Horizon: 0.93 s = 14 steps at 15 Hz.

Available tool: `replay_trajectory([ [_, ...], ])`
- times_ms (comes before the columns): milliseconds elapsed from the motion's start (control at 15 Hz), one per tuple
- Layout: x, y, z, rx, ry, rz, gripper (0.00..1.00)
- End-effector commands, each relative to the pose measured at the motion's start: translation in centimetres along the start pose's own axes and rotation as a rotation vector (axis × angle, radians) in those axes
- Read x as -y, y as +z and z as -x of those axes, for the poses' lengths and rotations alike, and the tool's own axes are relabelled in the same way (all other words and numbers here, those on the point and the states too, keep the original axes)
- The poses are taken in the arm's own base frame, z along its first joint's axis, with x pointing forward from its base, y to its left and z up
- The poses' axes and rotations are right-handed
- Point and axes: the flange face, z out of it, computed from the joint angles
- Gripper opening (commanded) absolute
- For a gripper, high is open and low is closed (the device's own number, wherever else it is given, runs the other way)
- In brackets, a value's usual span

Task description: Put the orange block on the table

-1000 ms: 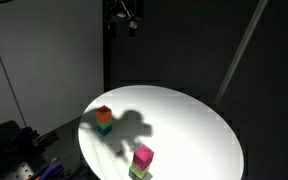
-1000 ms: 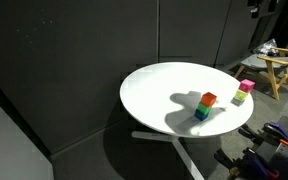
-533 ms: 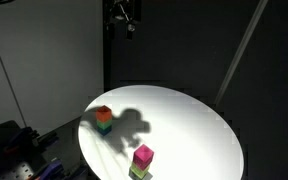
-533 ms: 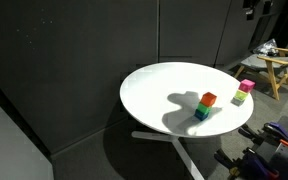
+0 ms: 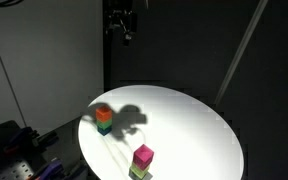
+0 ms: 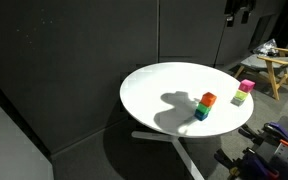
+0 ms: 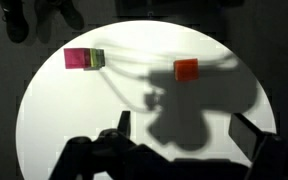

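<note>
The orange block [image 5: 103,113] sits on top of a green cube [image 5: 104,127], forming a small stack near the edge of the round white table [image 5: 184,125]. The stack also shows in an exterior view [image 6: 208,99] and from above in the wrist view [image 7: 186,69]. My gripper [image 5: 126,22] hangs high above the table, far from the stack, and also shows at the top of an exterior view [image 6: 238,12]. In the wrist view its fingers [image 7: 184,128] are spread wide with nothing between them. Its shadow falls on the tabletop beside the stack.
A pink cube [image 5: 142,156] stands on a yellow-green cube near another edge of the table, also seen in the wrist view [image 7: 78,59]. A wooden chair [image 6: 269,68] stands beyond the table. Dark panels surround the scene; equipment lies on the floor [image 5: 19,160].
The gripper has shifted sideways high above the table, and its shadow on the tabletop has moved. The cubes have not moved.
</note>
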Motion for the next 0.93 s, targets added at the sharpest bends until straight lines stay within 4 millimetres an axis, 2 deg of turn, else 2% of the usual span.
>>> replay_trajectory([
  [0,1.5,1.6,-1.9,-0.033,-0.019,-0.046,1.00],
  [333,4.0,4.8,-3.6,-0.084,-0.046,-0.038,1.00],
  [867,7.9,9.6,-3.5,-0.147,-0.075,-0.024,1.00],
])
